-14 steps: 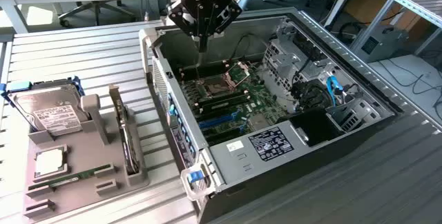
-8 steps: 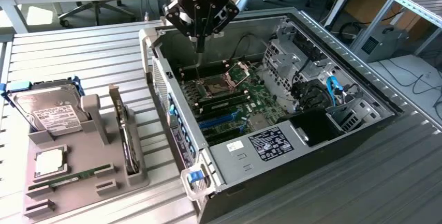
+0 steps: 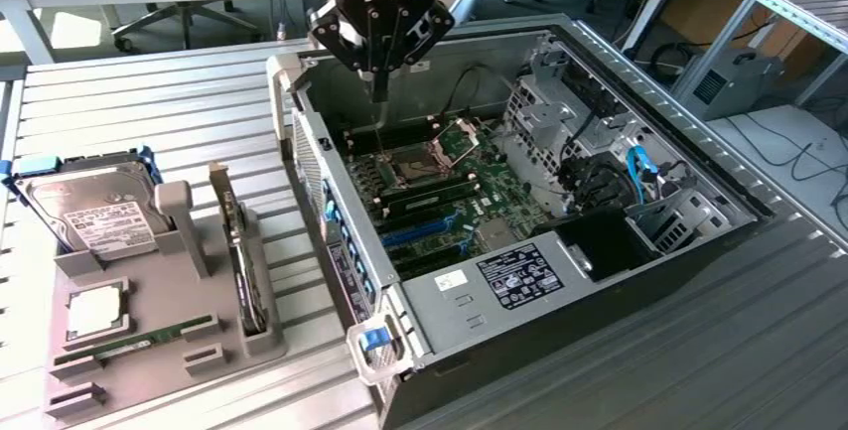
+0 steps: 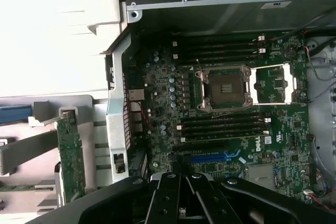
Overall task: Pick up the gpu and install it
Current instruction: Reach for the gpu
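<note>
The gpu stands on edge in a grey holder on the slatted table, at the exterior view's left, a narrow dark slab beside the open computer case. In the wrist view the gpu shows its green board face outside the case wall. My gripper hangs over the back of the case, above the motherboard, well away from the gpu. Its fingers are shut together with nothing between them.
A silver hard drive, a white square chip and a green memory stick also sit in the holder. Inside the case are an open CPU socket, memory slots, blue slots and cables.
</note>
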`<state>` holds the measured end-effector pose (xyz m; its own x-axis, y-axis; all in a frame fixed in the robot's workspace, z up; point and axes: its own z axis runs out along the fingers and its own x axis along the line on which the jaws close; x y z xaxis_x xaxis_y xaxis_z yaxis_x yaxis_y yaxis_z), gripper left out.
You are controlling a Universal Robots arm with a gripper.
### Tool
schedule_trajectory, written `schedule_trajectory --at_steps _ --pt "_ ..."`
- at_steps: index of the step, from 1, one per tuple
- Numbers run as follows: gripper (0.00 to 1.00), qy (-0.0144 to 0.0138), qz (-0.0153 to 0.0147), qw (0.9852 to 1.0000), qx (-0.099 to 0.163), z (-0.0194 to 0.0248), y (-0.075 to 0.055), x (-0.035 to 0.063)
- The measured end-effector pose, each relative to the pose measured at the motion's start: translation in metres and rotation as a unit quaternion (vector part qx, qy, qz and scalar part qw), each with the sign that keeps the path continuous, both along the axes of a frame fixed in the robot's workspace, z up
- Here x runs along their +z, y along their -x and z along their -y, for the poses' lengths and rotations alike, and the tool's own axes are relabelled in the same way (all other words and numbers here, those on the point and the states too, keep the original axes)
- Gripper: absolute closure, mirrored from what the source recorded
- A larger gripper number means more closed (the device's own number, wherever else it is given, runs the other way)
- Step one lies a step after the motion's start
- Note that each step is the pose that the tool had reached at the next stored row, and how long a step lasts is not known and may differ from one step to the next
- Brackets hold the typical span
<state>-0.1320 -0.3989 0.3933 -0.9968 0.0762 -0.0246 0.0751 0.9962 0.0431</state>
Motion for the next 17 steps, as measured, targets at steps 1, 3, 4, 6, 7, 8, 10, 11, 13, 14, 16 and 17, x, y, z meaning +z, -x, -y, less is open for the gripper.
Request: schedule_trajectory --at_steps 1,3,4,6,7,8,10,11,13,14,16,17 --pt "0.89 0.0 0.0 1.0 0.0 0.0 0.0005 0.0" --pt "0.89 0.0 0.0 1.0 0.0 0.0 0.0015 0.0" --pt "0.89 0.0 0.0 1.0 0.0 0.0 0.0021 0.0" --pt "0.89 0.0 0.0 1.0 0.0 0.0 0.0034 0.0" --pt "0.89 0.0 0.0 1.0 0.0 0.0 0.0038 0.0" --pt "0.89 0.0 0.0 1.0 0.0 0.0 0.0043 0.0" --pt "0.89 0.0 0.0 1.0 0.0 0.0 0.0055 0.0" --pt "0.89 0.0 0.0 1.0 0.0 0.0 0.006 0.0" --pt "0.89 0.0 0.0 1.0 0.0 0.0 0.0071 0.0" --pt "0.89 0.0 0.0 1.0 0.0 0.0 0.0075 0.0" --pt "0.89 0.0 0.0 1.0 0.0 0.0 0.0084 0.0" --pt "0.89 0.0 0.0 1.0 0.0 0.0 0.0087 0.0"
